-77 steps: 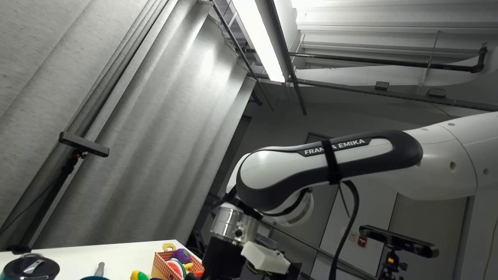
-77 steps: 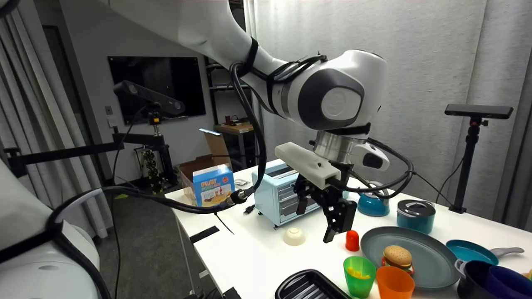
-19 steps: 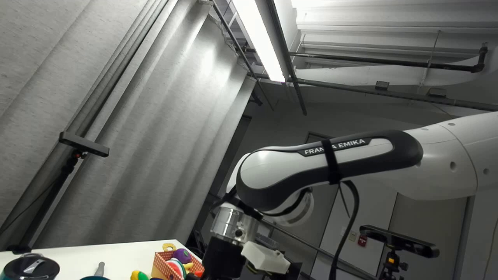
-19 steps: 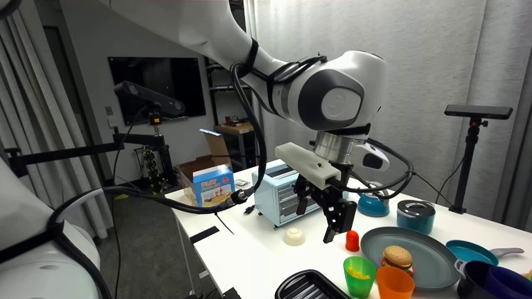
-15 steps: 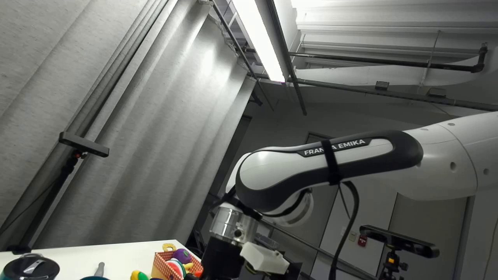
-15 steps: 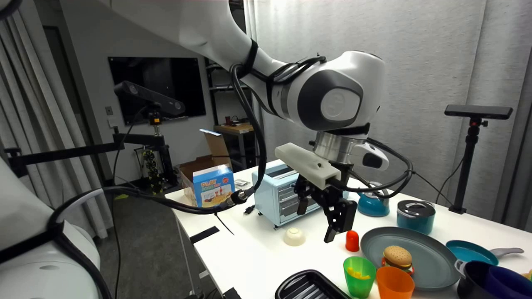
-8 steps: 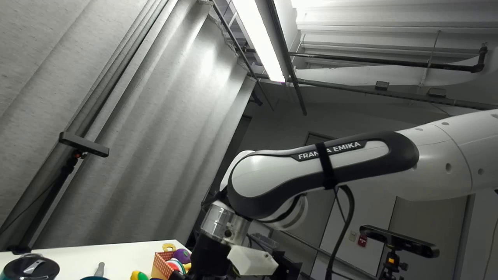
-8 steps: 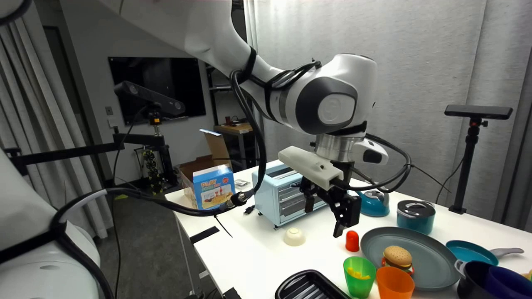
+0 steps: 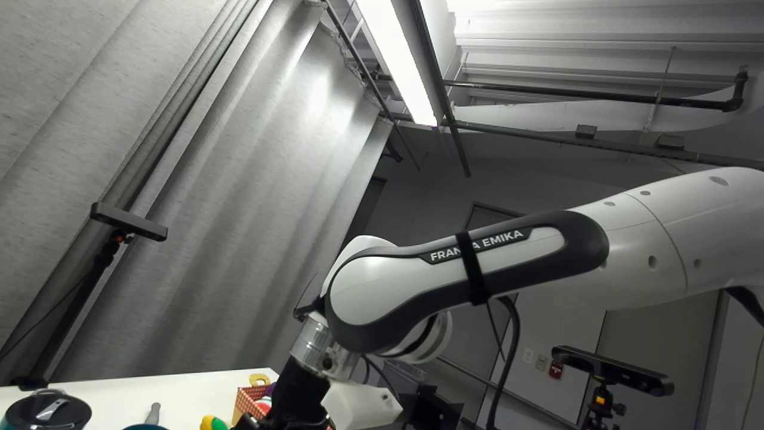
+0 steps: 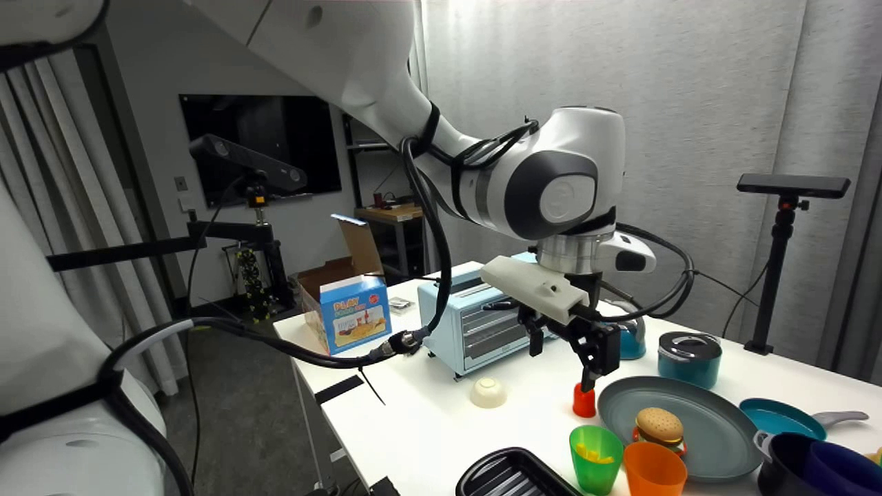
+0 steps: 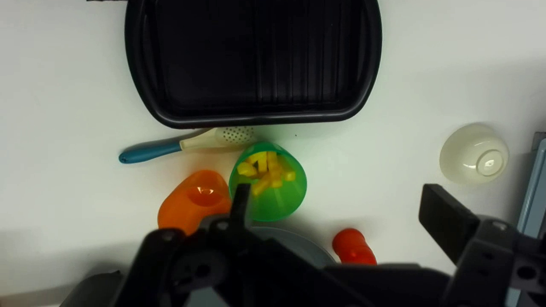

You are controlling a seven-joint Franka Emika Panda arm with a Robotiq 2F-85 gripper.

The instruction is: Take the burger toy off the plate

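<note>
The burger toy point(image 10: 659, 426), with a tan bun and red edges, sits on the near left part of the round grey plate point(image 10: 720, 437) in an exterior view. My gripper point(image 10: 562, 364) is open and empty, above the table to the left of the plate and apart from the burger. In the wrist view the gripper point(image 11: 339, 194) has its fingers wide apart. A piece of the plate's rim point(image 11: 298, 246) shows below the green cup there; the burger is hidden behind the gripper body. In an exterior view point(image 9: 286, 421) the gripper is cut by the bottom edge; plate and burger are out of view.
A red piece point(image 10: 584, 403) stands left of the plate. A green cup point(image 10: 594, 475) with yellow pieces and an orange cup point(image 10: 654, 472) stand in front of it. A black tray point(image 10: 513, 475), cream bowl point(image 10: 488, 393), blue toaster oven point(image 10: 475, 324), teal pot point(image 10: 689, 362) and teal pan point(image 10: 778, 419) surround.
The arm was still, then in the last second it moved out over the table. The gripper shifted right toward the plate, staying open. The burger and plate have not moved.
</note>
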